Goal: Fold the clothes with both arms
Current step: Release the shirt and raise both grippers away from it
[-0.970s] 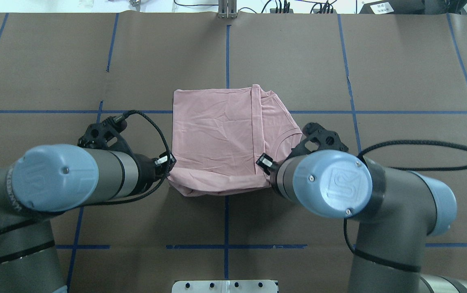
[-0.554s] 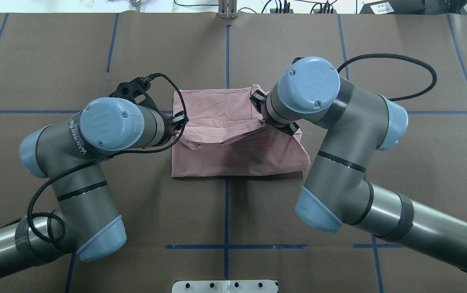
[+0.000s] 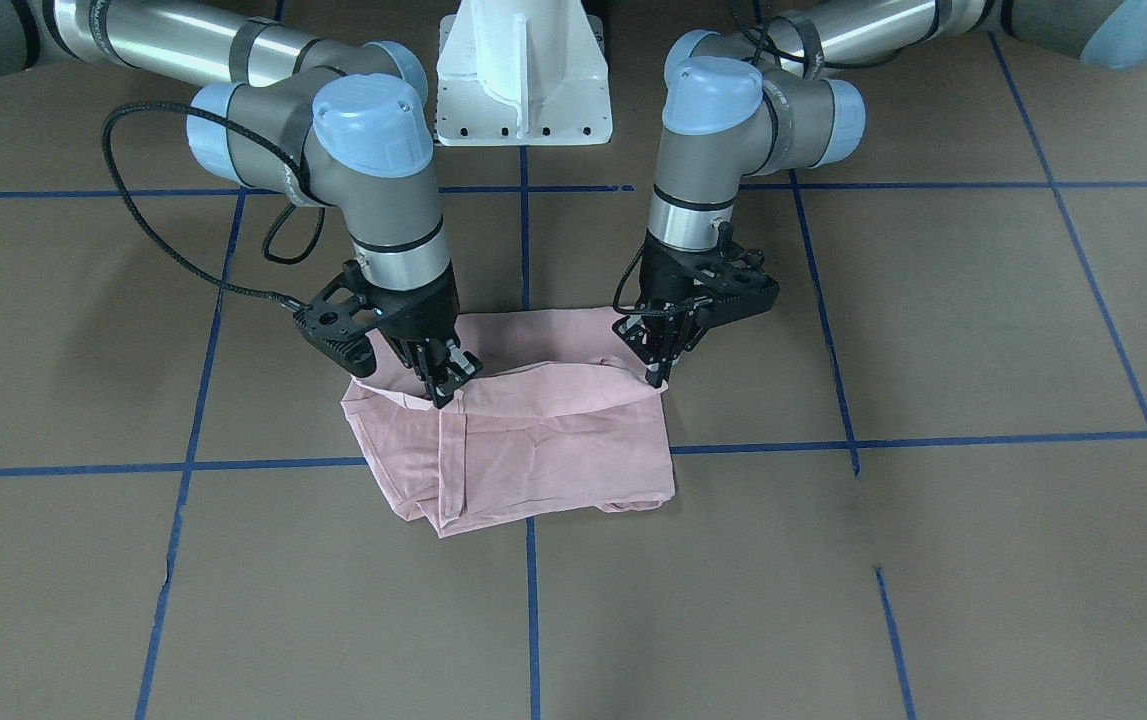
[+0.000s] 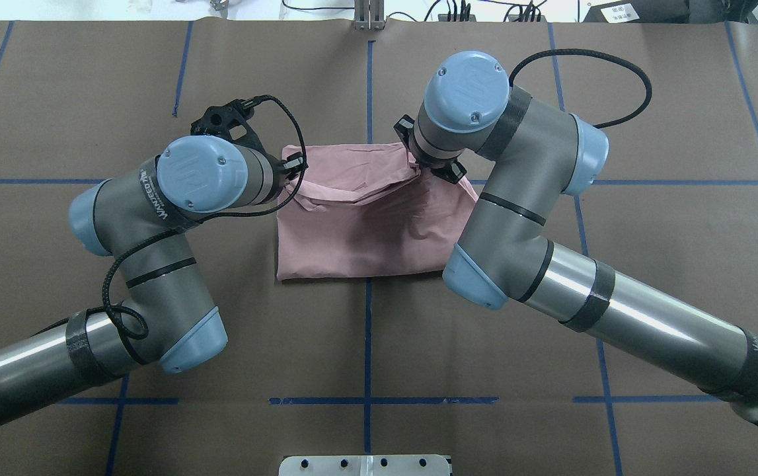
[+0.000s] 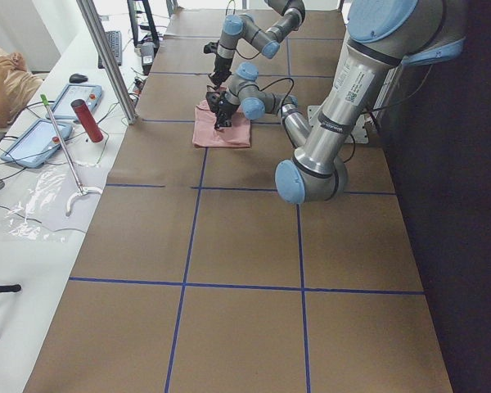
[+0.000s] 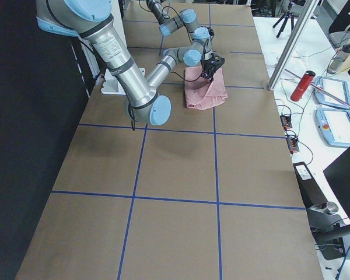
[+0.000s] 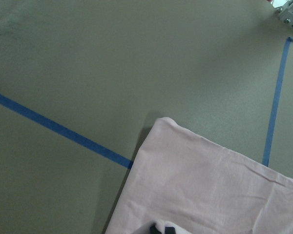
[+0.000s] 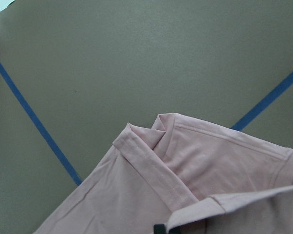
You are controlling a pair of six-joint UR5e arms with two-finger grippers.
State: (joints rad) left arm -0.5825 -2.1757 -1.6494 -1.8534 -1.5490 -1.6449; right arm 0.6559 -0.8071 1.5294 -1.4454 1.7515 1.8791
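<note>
The clothes are one pale pink T-shirt (image 4: 365, 231) (image 3: 533, 450), folded on the brown table at its middle. Each of the two arms pinches a corner of a raised fold of it. My left gripper (image 3: 655, 375) is shut on the corner at the right of the front-facing view. My right gripper (image 3: 443, 388) is shut on the other corner. Between them the held edge sags above the lower layer. Overhead, the left gripper (image 4: 291, 168) shows beside its wrist, while the right one is hidden under its wrist. A bit of the gripper's own fingertip (image 7: 163, 228) shows in the left wrist view.
The white pedestal base (image 3: 523, 70) stands on the robot's side of the shirt. Blue tape lines (image 4: 367, 344) cross the brown paper. Along the far edge run a metal post (image 5: 106, 57) and a side bench with tablets and a red bottle (image 5: 87, 119); a person's arm (image 5: 4, 78) rests there.
Both arms have carried the shirt's near edge down and away from the robot, over the shirt toward its far edge. The fold is still under way, its held edge above the table.
</note>
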